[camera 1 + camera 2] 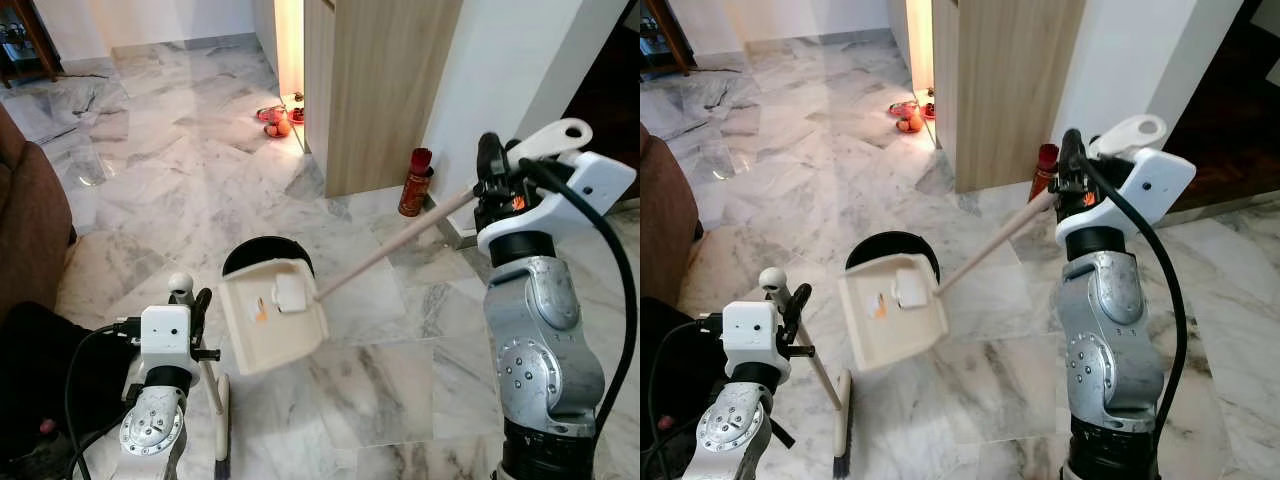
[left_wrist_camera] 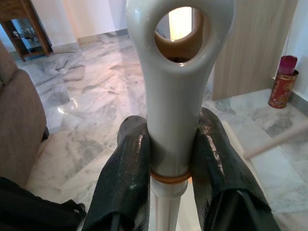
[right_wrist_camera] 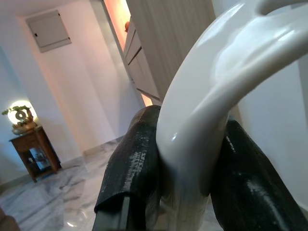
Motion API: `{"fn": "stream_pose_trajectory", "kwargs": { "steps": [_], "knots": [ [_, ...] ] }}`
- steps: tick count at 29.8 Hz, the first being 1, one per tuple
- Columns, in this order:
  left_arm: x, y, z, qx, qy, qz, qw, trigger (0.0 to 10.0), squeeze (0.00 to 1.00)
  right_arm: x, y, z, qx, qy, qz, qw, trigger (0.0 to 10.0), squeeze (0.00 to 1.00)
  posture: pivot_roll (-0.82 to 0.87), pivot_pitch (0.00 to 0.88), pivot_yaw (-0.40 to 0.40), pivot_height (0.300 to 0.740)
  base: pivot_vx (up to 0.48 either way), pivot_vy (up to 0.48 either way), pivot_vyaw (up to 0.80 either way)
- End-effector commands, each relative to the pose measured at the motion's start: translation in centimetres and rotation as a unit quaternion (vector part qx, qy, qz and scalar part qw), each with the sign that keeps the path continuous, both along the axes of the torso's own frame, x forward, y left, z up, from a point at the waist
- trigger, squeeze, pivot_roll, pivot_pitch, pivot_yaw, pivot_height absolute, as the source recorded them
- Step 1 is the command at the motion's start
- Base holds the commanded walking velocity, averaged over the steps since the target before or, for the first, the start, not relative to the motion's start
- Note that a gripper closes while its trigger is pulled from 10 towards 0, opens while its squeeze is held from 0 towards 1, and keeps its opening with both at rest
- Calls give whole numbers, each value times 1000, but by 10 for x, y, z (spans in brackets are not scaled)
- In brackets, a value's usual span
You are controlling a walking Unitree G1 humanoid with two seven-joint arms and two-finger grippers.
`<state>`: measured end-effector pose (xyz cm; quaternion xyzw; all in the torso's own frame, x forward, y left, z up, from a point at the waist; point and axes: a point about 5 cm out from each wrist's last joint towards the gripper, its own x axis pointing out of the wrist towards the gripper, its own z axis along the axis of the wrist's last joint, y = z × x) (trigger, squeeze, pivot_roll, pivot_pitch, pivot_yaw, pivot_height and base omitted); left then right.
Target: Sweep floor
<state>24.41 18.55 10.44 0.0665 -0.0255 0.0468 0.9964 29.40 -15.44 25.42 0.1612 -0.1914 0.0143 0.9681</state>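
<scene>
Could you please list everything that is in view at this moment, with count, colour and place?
dustpan: one, cream, held tilted over the bin on a long handle
bin: one, black, on the marble floor behind the dustpan
broom: one, cream handle, head on the floor at the robot's left
canister: one, red, beside the wooden cabinet
sofa: one, brown, far left
side table: one, dark wood, by the far wall
left gripper: shut on the broom handle
right gripper: shut on the dustpan handle

My two silver arms carry white wrist housings, looping black cables and visible screws; each gripper has glossy black fingers [image 2: 127, 187].
</scene>
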Motion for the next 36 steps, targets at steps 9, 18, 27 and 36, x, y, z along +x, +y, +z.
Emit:
{"fn": "stream_pose_trajectory", "kwargs": {
  "steps": [9, 18, 27, 36],
  "knots": [
    [0, 4, 7, 3, -23, 12, 1000, 10000, 0, -4, 5, 17, 14, -36, 11, 999, 10000, 0, 65, 95, -5, 740, 236, 0, 0],
    [0, 9, 9, 8, -30, 33, 999, 10000, 0, -3, 9, 16, 10, -32, 21, 999, 10000, 0, 69, 89, -6, 740, 312, 0, 0],
    [1, 9, 9, 9, -31, 34, 999, 10000, 0, -3, 10, 15, 14, -31, 20, 999, 10000, 0, 70, 81, -4, 740, 322, 0, 0],
    [1, 10, 10, 9, -34, 38, 999, 10000, 0, -3, 9, 16, 11, -35, 21, 999, 10000, 0, 69, 81, -6, 740, 324, 0, 383]
  ]
}}
